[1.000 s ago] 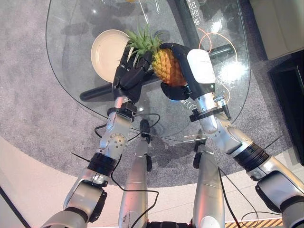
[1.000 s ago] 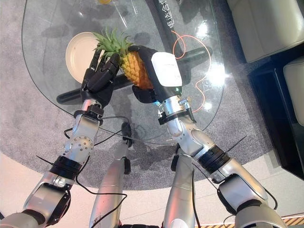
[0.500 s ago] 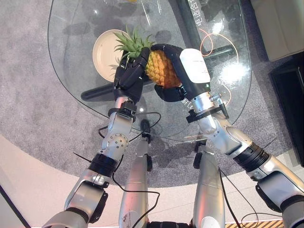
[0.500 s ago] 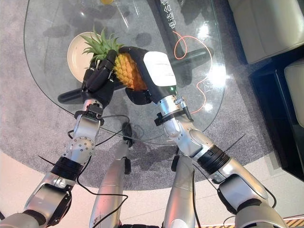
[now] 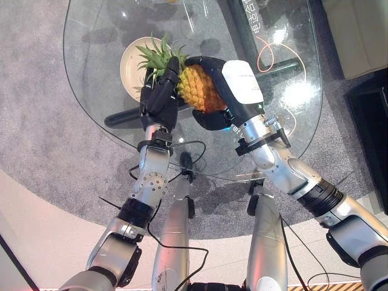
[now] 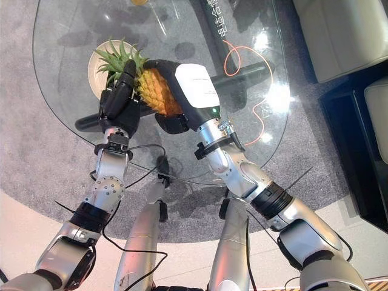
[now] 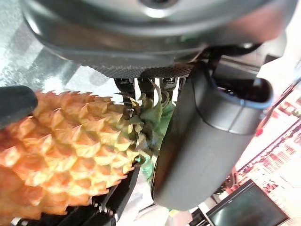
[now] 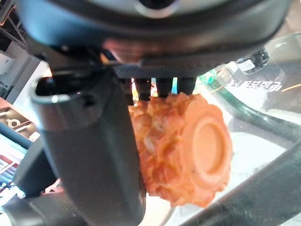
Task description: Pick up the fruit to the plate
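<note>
Pineapple [image 5: 197, 90] clasped between robot hands, hiding plate [image 5: 130, 63] partly.

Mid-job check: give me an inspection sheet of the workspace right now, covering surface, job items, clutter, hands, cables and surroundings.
Surface: round glass table on dark legs.
Job items: pineapple held above the table between both hands, its leaves over the cream plate; not set down yet.
Clutter: yellow object at the table's far edge.
Hands: left hand open at the crown end; right hand wrapped round the body.
Cables: orange cable looped on the table.
Surroundings: grey carpet; pale sofa on the right.
</note>
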Tool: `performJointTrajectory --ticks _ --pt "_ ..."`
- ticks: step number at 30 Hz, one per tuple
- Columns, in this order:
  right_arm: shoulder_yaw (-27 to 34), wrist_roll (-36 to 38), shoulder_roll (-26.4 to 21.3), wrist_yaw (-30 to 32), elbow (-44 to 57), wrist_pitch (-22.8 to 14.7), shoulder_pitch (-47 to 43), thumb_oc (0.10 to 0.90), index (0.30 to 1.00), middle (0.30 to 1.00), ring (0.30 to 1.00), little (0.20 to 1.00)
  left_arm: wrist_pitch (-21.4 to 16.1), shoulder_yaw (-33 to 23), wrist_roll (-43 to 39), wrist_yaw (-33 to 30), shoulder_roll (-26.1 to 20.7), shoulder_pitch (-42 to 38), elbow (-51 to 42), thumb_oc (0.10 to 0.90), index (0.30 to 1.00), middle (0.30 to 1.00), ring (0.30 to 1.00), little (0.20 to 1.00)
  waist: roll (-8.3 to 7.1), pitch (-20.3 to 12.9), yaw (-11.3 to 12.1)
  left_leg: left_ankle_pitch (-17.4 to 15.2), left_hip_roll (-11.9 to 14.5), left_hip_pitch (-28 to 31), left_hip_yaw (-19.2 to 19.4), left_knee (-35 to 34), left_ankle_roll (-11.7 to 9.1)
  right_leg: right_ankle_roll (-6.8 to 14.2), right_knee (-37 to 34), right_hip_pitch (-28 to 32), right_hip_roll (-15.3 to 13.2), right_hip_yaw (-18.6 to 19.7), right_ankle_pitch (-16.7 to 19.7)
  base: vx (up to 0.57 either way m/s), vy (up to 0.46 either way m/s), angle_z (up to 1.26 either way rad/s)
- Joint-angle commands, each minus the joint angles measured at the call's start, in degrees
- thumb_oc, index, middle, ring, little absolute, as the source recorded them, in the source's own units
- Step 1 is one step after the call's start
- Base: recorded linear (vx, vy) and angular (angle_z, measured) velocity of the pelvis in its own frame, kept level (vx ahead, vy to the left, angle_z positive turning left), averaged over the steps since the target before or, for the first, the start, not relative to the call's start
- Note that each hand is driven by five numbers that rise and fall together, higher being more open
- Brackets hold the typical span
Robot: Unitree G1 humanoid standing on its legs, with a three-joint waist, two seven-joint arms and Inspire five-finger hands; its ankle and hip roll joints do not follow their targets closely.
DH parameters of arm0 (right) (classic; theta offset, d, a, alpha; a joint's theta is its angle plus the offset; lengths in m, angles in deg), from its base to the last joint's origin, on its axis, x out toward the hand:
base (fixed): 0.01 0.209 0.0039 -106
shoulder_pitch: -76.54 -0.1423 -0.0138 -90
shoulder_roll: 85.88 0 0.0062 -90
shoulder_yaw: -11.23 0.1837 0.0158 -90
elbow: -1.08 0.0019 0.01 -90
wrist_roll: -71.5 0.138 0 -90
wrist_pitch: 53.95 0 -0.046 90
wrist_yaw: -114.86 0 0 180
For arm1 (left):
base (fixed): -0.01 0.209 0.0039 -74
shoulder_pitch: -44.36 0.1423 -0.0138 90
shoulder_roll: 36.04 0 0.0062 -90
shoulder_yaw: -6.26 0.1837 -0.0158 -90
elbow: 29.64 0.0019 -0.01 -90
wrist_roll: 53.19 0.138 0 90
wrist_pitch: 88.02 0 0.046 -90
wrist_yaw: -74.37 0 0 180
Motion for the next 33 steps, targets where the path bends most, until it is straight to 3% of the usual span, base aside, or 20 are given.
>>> performJointTrajectory --ticks 1,10,23,24,25,33 --pt "-3.22 -0.15 2.46 -0.05 8.45 -7.52 -9.05 0.100 0.300 0.300 0.300 0.200 -5.25 2.03 4.31 3.94 0.70 -8.21 -11.59 0.100 0.300 0.300 0.300 0.200 -0.52 -1.10 0.44 -6.96 -4.70 1.18 0.78 4.54 1.47 -0.70 -12.77 4.97 2.16 -5.46 7.16 0.00 0.000 0.00" --pt "-2.89 -0.75 2.76 -0.37 8.22 -8.15 -8.91 0.100 0.300 0.300 0.300 0.200 -7.37 1.26 5.73 3.83 0.95 -8.71 -11.18 0.100 0.300 0.300 0.300 0.200 -0.62 -1.10 0.44 -6.69 -4.66 0.86 0.74 4.40 1.48 -0.68 -12.98 4.66 2.13 -5.44 7.53 0.00 0.000 0.00" --pt "-2.58 -0.88 2.86 0.31 8.58 -8.15 -8.34 0.100 0.300 0.300 0.300 0.200 -7.56 1.08 6.20 4.25 1.21 -8.02 -11.18 0.100 0.300 0.300 0.300 0.200 -0.63 -1.10 0.40 -7.03 -4.71 0.93 0.70 4.59 1.44 -0.59 -12.78 4.66 2.15 -5.28 7.21 0.00 0.000 0.00" --pt "-2.48 -0.64 2.87 0.72 8.64 -8.02 -8.50 0.232 0.413 0.413 0.413 0.332 -7.74 1.01 6.39 4.09 1.18 -8.19 -11.25 0.100 0.300 0.300 0.300 0.200 -0.61 -1.10 0.41 -6.65 -4.70 0.51 0.70 4.51 1.47 -0.65 -12.97 4.29 2.18 -5.28 7.63 0.00 0.000 0.00" --pt "-2.13 -0.31 3.08 1.50 8.45 -8.02 -7.96 0.800 0.900 0.900 0.900 0.900 -8.06 1.00 6.72 3.76 1.27 -7.80 -11.24 0.100 0.300 0.300 0.300 0.200 -0.61 -1.10 0.37 -7.09 -4.73 0.94 0.69 4.67 1.43 -0.62 -12.70 4.63 2.17 -5.22 7.15 0.00 0.000 0.00" --pt "-0.75 -0.46 3.79 2.62 8.63 -8.38 -7.14 0.800 0.900 0.900 0.900 0.900 -8.79 0.65 7.52 2.55 1.91 -7.81 -11.18 0.100 0.300 0.300 0.300 0.200 -0.55 -1.10 0.24 -7.11 -4.81 0.83 0.71 4.66 1.50 -0.62 -12.70 4.41 2.16 -5.12 7.15 0.00 0.000 0.00"
